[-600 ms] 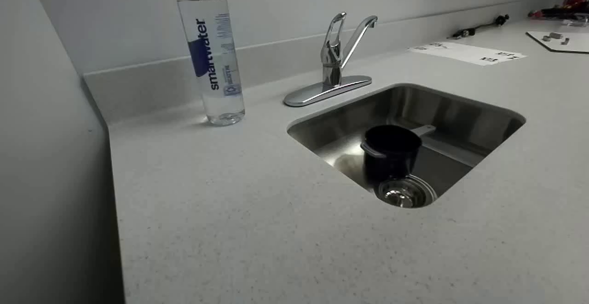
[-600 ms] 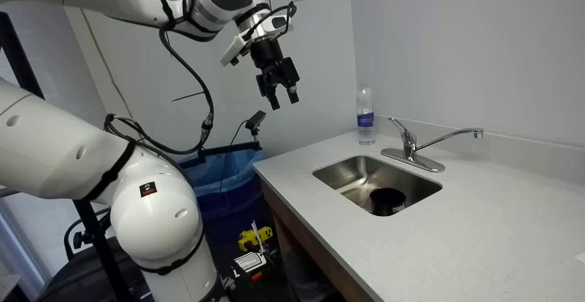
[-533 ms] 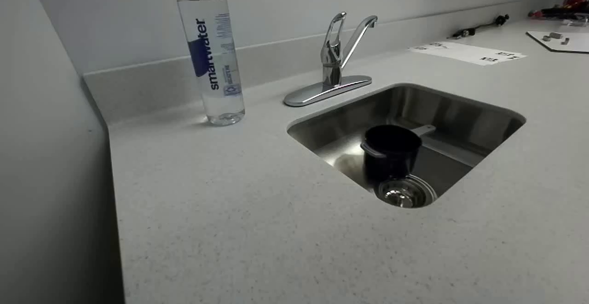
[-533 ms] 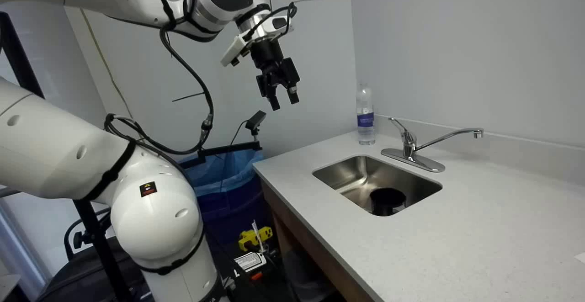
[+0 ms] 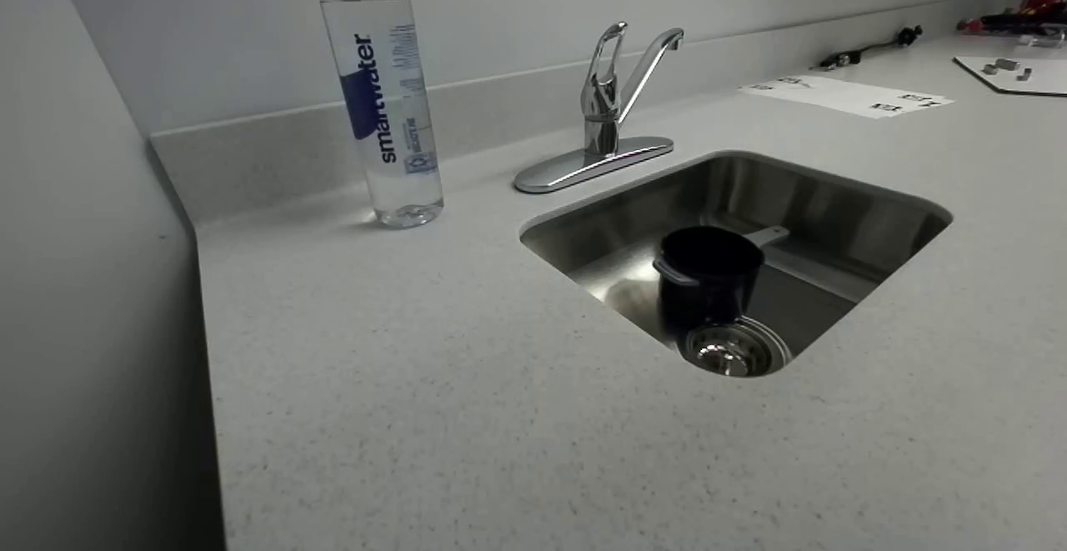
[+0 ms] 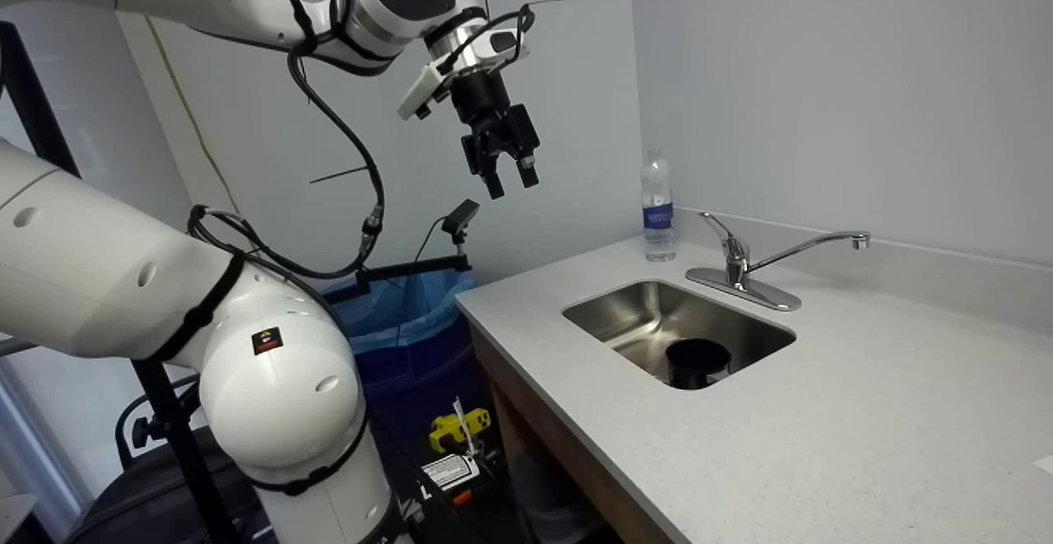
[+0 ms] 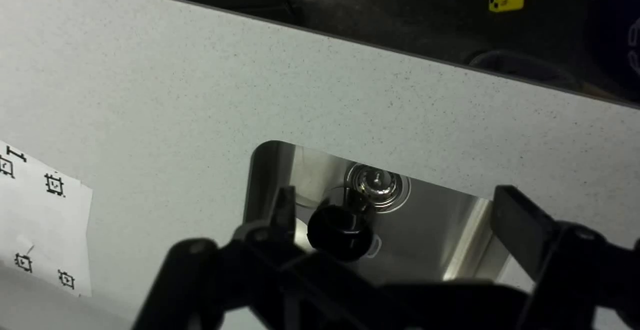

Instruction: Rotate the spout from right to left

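Note:
The spout (image 6: 794, 249) is a slim chrome arm on the faucet. It points right in both exterior views (image 5: 642, 73) and rises slightly from the chrome base plate (image 6: 776, 296). The upright lever handle (image 6: 717, 225) stands beside it, on its left. My gripper (image 6: 512, 183) is open and empty, high in the air to the left of the sink in an exterior view, well away from the spout. In the wrist view the open fingers (image 7: 395, 194) show with the sink between and beyond them. The faucet does not show in the wrist view.
A sink (image 6: 609, 313) lies in front of the faucet, with a black pot (image 5: 708, 297) in it. A tall water bottle (image 5: 392, 117) stands left of the faucet near the wall. Paper with printed markers (image 7: 45, 220) lies on the counter.

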{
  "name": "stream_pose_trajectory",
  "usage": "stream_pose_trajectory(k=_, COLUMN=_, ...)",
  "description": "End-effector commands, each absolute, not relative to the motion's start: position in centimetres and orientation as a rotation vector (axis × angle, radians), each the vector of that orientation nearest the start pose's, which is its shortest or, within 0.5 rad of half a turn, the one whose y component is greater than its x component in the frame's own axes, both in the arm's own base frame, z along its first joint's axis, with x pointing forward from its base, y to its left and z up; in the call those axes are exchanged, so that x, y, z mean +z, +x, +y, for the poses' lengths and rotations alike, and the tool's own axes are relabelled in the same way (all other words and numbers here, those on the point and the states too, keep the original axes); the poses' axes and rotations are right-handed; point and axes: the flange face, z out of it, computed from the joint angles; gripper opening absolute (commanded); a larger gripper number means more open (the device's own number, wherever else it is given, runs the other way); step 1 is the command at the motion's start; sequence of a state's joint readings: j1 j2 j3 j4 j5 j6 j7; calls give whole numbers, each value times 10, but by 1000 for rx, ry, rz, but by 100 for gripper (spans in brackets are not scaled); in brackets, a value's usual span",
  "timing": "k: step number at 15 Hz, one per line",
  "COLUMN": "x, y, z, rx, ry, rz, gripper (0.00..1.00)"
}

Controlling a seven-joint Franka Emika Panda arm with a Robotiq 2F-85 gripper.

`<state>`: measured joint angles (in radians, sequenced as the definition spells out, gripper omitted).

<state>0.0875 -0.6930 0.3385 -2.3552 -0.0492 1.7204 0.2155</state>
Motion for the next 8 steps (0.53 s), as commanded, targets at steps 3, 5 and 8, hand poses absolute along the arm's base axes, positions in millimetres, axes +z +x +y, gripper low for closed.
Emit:
stream_pose_trajectory(k=3, x=561, y=316, z=164, rx=-170, ry=-3373, rz=-247, gripper=100)
stream_pose_trajectory(k=5, x=561, y=316, z=164, rx=-170, ry=-3373, rz=-247, gripper=100)
stream_pose_trajectory(k=8, x=555, y=323, z=157, rx=-140, ry=-3366, rz=-248, gripper=100)
